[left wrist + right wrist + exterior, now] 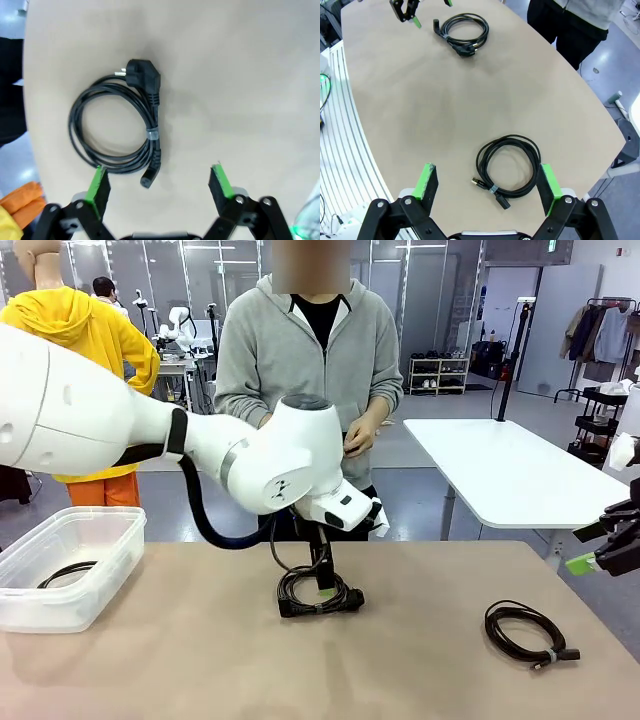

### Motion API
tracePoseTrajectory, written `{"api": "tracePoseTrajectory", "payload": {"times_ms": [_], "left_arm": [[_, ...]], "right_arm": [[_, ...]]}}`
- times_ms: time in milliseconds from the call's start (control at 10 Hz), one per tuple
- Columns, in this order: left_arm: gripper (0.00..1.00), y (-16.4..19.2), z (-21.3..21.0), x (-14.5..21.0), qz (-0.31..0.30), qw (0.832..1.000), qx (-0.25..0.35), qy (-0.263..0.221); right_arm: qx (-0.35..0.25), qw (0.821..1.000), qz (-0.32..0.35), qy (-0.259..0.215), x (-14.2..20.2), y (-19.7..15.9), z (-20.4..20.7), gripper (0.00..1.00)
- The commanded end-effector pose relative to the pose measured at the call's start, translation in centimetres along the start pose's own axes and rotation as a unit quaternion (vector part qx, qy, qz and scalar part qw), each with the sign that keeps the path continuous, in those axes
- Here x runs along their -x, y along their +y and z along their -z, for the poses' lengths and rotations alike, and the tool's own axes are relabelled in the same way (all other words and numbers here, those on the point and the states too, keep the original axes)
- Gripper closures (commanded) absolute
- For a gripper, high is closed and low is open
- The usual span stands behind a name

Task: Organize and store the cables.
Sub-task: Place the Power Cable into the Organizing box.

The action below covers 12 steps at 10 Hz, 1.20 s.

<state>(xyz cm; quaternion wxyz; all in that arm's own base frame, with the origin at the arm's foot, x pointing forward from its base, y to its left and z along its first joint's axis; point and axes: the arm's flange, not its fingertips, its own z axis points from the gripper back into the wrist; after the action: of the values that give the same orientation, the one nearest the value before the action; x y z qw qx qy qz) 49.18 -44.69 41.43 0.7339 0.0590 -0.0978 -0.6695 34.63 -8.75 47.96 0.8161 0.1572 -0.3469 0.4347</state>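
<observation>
Desk: tan, person opposite you.
Done: one cable in the bin.
To do: middle cable, right cable on desk.
Claws: your left claw and right claw released, one above each.

A white table stands on grey floor, shelves beyond.
</observation>
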Motion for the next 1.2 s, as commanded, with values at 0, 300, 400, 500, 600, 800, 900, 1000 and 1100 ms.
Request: {"api": "tracePoseTrajectory", "payload": {"times_ms": [0, 300, 400, 500, 600, 800, 900, 1000, 1100], "left_arm": [[0.0, 1.3, -0.2, -1.7, 0.022, 0.999, 0.016, 0.02], [0.0, 1.6, 2.5, -2.2, 0.006, 0.999, 0.038, 0.014], [0.0, 1.7, 4.0, -1.9, -0.005, 0.999, 0.033, 0.027], [0.0, 1.9, 5.6, -1.4, -0.002, 0.999, 0.031, 0.014], [0.0, 2.0, 6.9, -0.9, -0.008, 0.999, 0.04, 0.012], [0.0, 1.9, 7.8, -0.9, 0.008, 0.999, 0.042, -0.004], [0.0, 2.0, 8.1, -0.9, 0.021, 0.999, 0.044, -0.009], [0.0, 2.2, 8.8, -0.8, 0.015, 0.998, 0.051, 0.022], [0.0, 2.5, 9.6, -0.6, 0.012, 0.997, 0.071, 0.025]], "right_arm": [[0.001, 1.0, 0.006, -0.003, -0.1, 0.0, 0.1, 0.0], [0.001, 1.0, 0.006, -0.003, -0.1, 0.0, 0.1, 0.0], [0.001, 1.0, 0.006, -0.003, -0.1, 0.0, 0.1, 0.0], [0.001, 1.0, 0.006, -0.003, -0.1, 0.0, 0.1, 0.0], [0.001, 1.0, 0.006, -0.003, -0.1, 0.0, 0.1, 0.0], [0.001, 1.0, 0.006, -0.003, -0.1, 0.0, 0.1, 0.0], [0.001, 1.0, 0.006, -0.003, -0.1, 0.0, 0.1, 0.0], [0.001, 1.0, 0.006, -0.003, -0.1, 0.0, 0.1, 0.0], [0.001, 1.0, 0.006, -0.003, -0.1, 0.0, 0.1, 0.0]]}}
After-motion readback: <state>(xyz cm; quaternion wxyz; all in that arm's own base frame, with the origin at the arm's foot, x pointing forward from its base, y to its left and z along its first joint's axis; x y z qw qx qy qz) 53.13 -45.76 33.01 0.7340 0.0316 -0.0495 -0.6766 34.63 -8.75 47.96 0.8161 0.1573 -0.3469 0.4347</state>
